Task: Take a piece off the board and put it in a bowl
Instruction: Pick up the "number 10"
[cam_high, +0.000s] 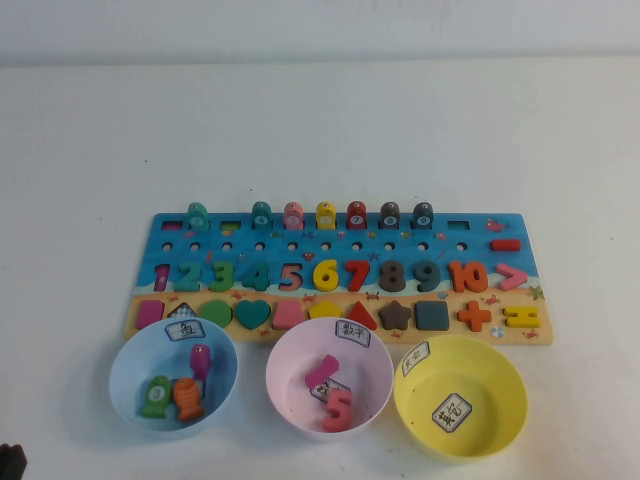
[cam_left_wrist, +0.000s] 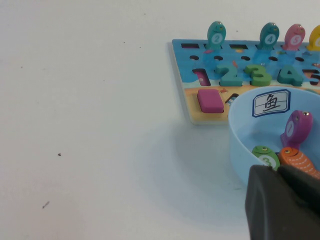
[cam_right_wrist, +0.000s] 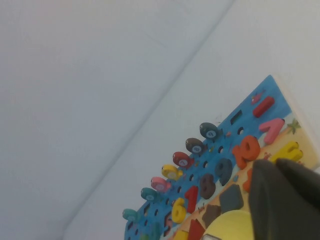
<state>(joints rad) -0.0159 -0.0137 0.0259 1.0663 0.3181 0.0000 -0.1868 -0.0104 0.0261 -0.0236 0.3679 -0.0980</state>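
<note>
The orange "10" (cam_high: 468, 275) lies in its slot on the blue board (cam_high: 165, 245), right of the grey 9. It also shows in the right wrist view (cam_right_wrist: 246, 150). The pale pink bowl (cam_high: 285, 400) stands in front of the board's middle and holds a salmon "5" and a pink piece. My left gripper (cam_left_wrist: 277, 170) is shut and empty, low beside the blue bowl (cam_left_wrist: 240, 135); only a dark bit of it shows at the high view's bottom left corner (cam_high: 10, 462). My right gripper (cam_right_wrist: 274, 162) is shut and empty, near the yellow bowl (cam_right_wrist: 227, 227), outside the high view.
The light blue bowl (cam_high: 173, 385) at the front left holds several fish pieces. The yellow bowl (cam_high: 460, 395) at the front right is empty. Several fish pegs (cam_high: 325, 215) stand upright along the board's far edge. White table lies around.
</note>
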